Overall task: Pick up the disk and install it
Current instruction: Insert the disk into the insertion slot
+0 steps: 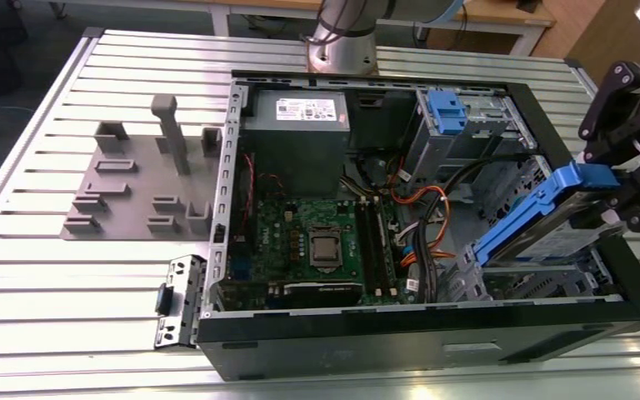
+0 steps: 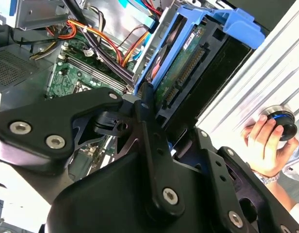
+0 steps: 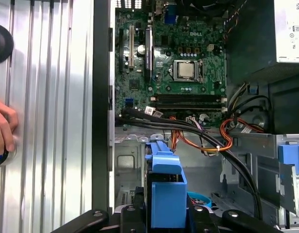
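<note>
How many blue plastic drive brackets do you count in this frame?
2. One frames the disk in the end effector, at the exterior view's right; the second bracket sits on the metal drive cage. Others may be hidden.

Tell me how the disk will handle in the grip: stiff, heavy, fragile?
Probably stiff: the disk is a metal slab in blue rails. Likely heavy for its size, so, held by the gripper at one end, it may pivot. Its exposed connector looks fragile.
</note>
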